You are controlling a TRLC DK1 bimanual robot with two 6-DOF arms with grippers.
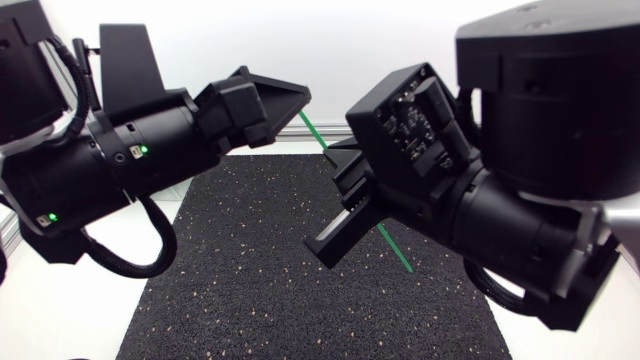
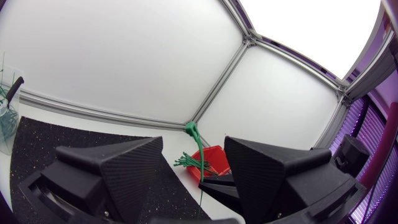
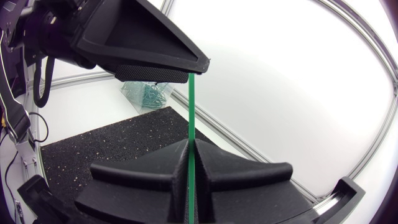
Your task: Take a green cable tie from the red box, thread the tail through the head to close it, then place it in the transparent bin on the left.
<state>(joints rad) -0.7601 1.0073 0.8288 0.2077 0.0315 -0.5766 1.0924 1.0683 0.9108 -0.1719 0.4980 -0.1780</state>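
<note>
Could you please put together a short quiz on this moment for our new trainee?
1. True or false: the right gripper is shut on the green cable tie.
2. How does the left gripper stand? A) shut on the tie; B) open, with the tie between its fingers; C) open, well away from the tie.
3. Fill in: in the left wrist view, spare green ties lie in the ____ box.
Key: 1 true; 2 B; 3 red.
</note>
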